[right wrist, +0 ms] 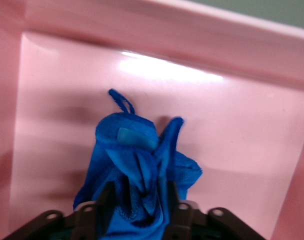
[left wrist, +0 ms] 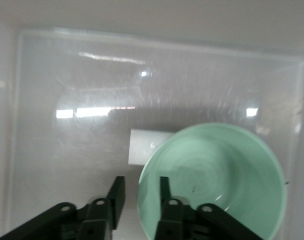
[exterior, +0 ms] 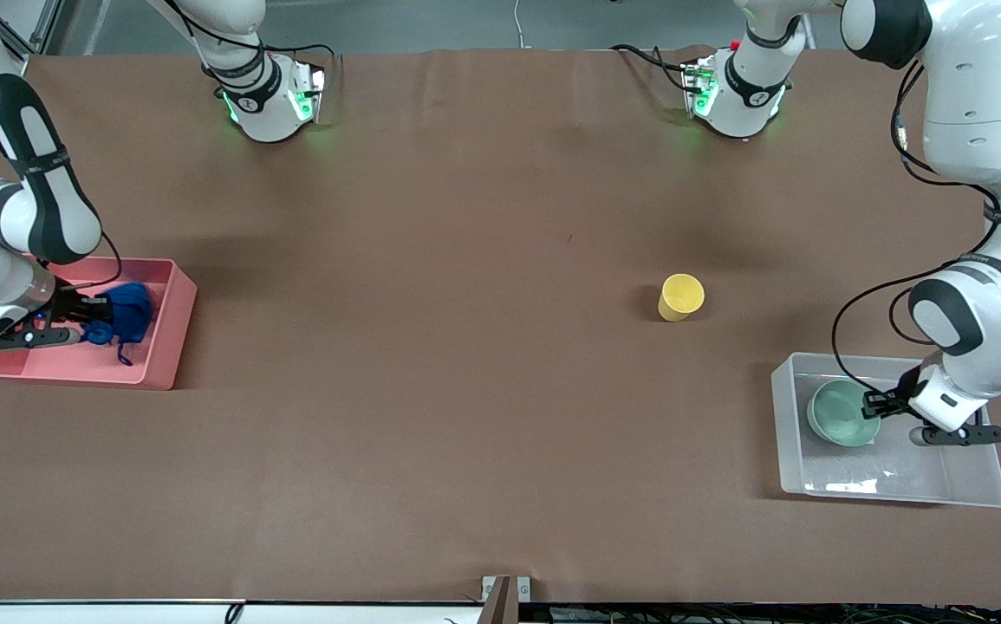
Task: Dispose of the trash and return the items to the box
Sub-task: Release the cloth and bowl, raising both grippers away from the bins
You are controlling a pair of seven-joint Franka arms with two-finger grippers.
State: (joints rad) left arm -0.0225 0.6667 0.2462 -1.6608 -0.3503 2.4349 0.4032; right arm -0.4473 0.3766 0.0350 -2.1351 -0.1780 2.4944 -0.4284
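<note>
Blue cloth in the pink bin, green bowl in the clear tub

Brown covering lies over the whole bench (exterior: 465,390), with the two arm bases along its edge farthest from the front camera.

At the right arm's end of the bench stands a pink rectangular bin (exterior: 172,334). The wad of royal-blue cloth (exterior: 127,314) is inside it, with a short tail hanging toward the front camera. The right tool (exterior: 93,319) is down in the bin at the cloth. In the right wrist view its fingers (right wrist: 106,197) stand partly apart on both sides of the bunched cloth (right wrist: 139,170); I cannot tell if they grip the cloth or have let it go.

At the left arm's end stands the clear plastic tub (exterior: 790,433). The pale mint-green bowl (exterior: 842,414) sits inside it, partly over a small white label (left wrist: 144,145) on the base. The left tool (exterior: 877,404) is at the rim of the bowl. In the left wrist view its fingers (left wrist: 117,192) stand apart, one outside the rim and one inside the bowl (left wrist: 217,180), with a gap to the rim, so the grip is released.

The yellow cup (exterior: 680,297) stands alone on the bench, farther from the front camera than the tub and well apart from both containers.
</note>
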